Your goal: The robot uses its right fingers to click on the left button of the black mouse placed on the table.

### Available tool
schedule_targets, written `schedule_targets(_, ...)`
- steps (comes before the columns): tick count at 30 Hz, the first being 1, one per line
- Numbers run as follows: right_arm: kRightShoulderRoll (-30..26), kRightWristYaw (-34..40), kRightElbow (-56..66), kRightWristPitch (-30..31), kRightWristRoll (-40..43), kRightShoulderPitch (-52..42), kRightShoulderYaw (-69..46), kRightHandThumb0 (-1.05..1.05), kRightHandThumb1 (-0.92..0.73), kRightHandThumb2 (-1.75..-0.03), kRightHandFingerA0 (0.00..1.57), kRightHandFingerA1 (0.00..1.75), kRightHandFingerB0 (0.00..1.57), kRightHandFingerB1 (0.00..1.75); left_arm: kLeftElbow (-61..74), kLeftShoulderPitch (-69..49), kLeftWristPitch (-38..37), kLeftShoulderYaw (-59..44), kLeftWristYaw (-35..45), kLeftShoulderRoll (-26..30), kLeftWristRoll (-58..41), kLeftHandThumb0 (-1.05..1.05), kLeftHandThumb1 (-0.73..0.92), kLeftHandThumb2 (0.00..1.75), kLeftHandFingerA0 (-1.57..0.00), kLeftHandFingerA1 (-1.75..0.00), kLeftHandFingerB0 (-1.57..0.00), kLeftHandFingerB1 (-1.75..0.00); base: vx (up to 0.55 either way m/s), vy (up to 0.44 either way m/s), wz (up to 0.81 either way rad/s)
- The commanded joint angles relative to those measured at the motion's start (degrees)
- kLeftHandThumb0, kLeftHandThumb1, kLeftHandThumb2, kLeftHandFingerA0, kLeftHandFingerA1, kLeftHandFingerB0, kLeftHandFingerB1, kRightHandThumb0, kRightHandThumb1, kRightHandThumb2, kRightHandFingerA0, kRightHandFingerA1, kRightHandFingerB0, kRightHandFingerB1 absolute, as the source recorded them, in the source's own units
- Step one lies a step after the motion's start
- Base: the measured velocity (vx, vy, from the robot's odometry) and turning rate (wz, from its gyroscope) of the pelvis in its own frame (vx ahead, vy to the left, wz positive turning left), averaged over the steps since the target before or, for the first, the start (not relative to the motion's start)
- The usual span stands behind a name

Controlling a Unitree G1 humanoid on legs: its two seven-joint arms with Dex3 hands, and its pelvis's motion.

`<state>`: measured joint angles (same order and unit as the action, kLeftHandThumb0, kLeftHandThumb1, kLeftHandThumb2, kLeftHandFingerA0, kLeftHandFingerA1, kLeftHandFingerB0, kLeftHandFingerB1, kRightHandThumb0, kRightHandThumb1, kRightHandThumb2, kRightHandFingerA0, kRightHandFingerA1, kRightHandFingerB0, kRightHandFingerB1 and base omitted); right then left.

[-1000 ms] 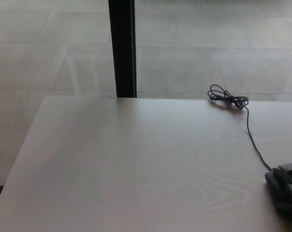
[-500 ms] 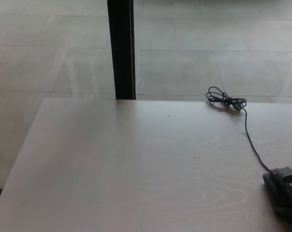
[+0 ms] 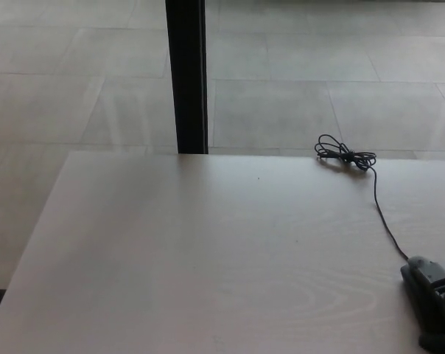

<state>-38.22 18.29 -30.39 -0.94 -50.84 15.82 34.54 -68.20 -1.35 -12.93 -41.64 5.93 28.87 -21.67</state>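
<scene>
There is one view only, from the robot's head, looking down and forward across the pale wooden table (image 3: pixel 208 265) to the tiled floor (image 3: pixel 296 103) beyond. The right hand (image 3: pixel 435 306) sits at the lower right corner, close to the camera.

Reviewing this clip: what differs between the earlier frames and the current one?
The right hand on the mouse at the table's right edge has sunk slightly toward the bottom corner; the slight overall picture shift is camera motion. Nothing was taken hold of or let go. The coiled cable and black post stayed put.
</scene>
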Motion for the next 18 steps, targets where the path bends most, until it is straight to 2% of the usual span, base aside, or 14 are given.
schedule_targets(1, 1.03, -4.50, -4.38, -2.89, -0.72, -5.48, 3.28, -0.81, -0.73, -1.13, 0.26, 0.54, 0.34, 0.50, -0.01, 0.15, -1.15, -0.45, 0.84, 1.29, -1.36, -0.66, 0.79, 0.63, -0.78, -0.57, -0.67, -0.50, 0.00, 0.000, 0.00)
schedule_targets(4, 1.29, -4.31, -5.26, -2.64, -1.36, -5.12, 3.88, -0.83, -0.73, -1.12, 0.26, 0.54, 0.34, 0.49, 0.13, 0.30, -0.45, -0.63, 0.58, 1.36, -1.60, -0.67, 0.78, 0.63, -0.77, -0.56, -0.69, -0.49, 0.00, 0.000, 0.00)
schedule_targets(5, 1.42, -3.78, -5.33, -3.20, -0.90, -5.26, 3.70, -0.79, -0.85, -0.66, 0.44, 0.50, 0.41, 0.35, 0.21, 0.18, -1.12, -0.28, 0.54, 1.33, -1.17, -0.67, 0.79, 0.64, -0.78, -0.58, -0.66, -0.49, 0.00, 0.000, 0.00)
schedule_targets(6, 1.29, -5.66, -4.19, -3.14, 0.10, -5.35, 3.27, -0.83, -0.72, -1.10, 0.33, 0.57, 0.31, 0.47, 0.31, 0.00, -1.45, -0.07, 0.82, 1.33, -0.97, -0.66, 0.80, 0.64, -0.78, -0.58, -0.64, -0.49, 0.00, 0.000, 0.00)
schedule_targets(7, 0.88, -5.46, -3.34, -2.78, -0.89, -5.09, 3.69, -0.82, -0.73, -1.11, 0.28, 0.56, 0.35, 0.50, 0.43, 0.01, -1.33, -0.21, 0.85, 1.28, -1.18, -0.67, 0.80, 0.64, -0.79, -0.58, -0.65, -0.49, 0.00, 0.000, 0.00)
schedule_targets(8, 0.60, -4.88, -3.38, -2.52, -2.24, -4.56, 4.36, -0.80, -0.89, -0.67, 0.35, 0.49, 0.42, 0.34, 0.37, 0.07, -1.28, -0.29, 0.76, 1.29, -1.26, -0.66, 0.80, 0.64, -0.78, -0.57, -0.66, -0.49, 0.00, 0.000, 0.00)
schedule_targets(10, -0.11, -5.59, -2.52, -2.42, -2.22, -3.80, 4.22, -0.80, -0.89, -0.67, 0.32, 0.48, 0.40, 0.34, 0.63, 0.46, -0.99, -0.44, 0.06, 0.90, -1.51, -0.66, 0.79, 0.64, -0.80, -0.59, -0.65, -0.49, 0.00, 0.000, 0.00)
schedule_targets(11, -0.01, -6.80, -2.20, -1.85, -2.21, -3.02, 4.27, -0.83, -0.74, -1.14, 0.21, 0.52, 0.33, 0.49, 0.40, 0.63, -0.87, -0.34, -0.15, 1.09, -1.37, -0.67, 0.79, 0.64, -0.81, -0.59, -0.67, -0.49, 0.00, 0.000, 0.00)
schedule_targets(12, -0.35, -6.83, -1.76, -1.84, -2.81, -2.16, 4.50, -0.85, -0.92, -0.69, 0.33, 0.47, 0.39, 0.33, 0.46, 0.63, -0.89, -0.44, -0.01, 1.10, -1.50, -0.68, 0.79, 0.64, -0.79, -0.58, -0.66, -0.49, 0.00, 0.000, 0.00)
schedule_targets(14, -0.53, -6.84, -1.58, -1.76, -2.97, -1.71, 4.70, -0.85, -0.92, -0.69, 0.33, 0.47, 0.39, 0.33, 0.48, 0.72, -0.89, -0.45, 0.02, 1.12, -1.55, -0.68, 0.79, 0.64, -0.79, -0.58, -0.66, -0.49, 0.00, 0.000, 0.00)
schedule_targets(15, -0.54, -6.28, -1.73, -2.59, -2.07, -0.84, 4.01, -0.85, -0.75, -1.16, 0.24, 0.53, 0.34, 0.49, 0.09, 0.82, -0.88, -0.50, 0.03, 1.23, -1.57, -0.68, 0.78, 0.64, -0.78, -0.56, -0.67, -0.50, 0.00, 0.000, 0.00)
schedule_targets(16, -0.61, -6.35, -1.50, -2.99, -1.33, -0.38, 3.51, -0.86, -0.75, -1.16, 0.24, 0.54, 0.34, 0.49, -0.09, 0.78, -0.86, -0.40, -0.42, 1.28, -1.38, -0.67, 0.78, 0.64, -0.80, -0.56, -0.71, -0.50, 0.00, 0.000, 0.00)
schedule_targets(17, -0.71, -7.02, -1.36, -2.94, -1.23, 0.09, 3.42, -0.85, -0.92, -0.68, 0.33, 0.48, 0.38, 0.33, 0.02, 0.59, -0.91, -0.31, -0.13, 1.27, -1.31, -0.67, 0.80, 0.64, -0.79, -0.57, -0.70, -0.50, 0.00, 0.000, 0.00)
schedule_targets(18, -0.97, -7.62, -0.74, -2.88, -1.07, 0.43, 3.17, -0.84, -0.76, -1.16, 0.22, 0.52, 0.32, 0.49, 0.08, 0.52, -0.77, -0.27, -0.11, 1.30, -1.29, -0.68, 0.80, 0.64, -0.78, -0.57, -0.69, -0.49, 0.00, 0.000, 0.00)
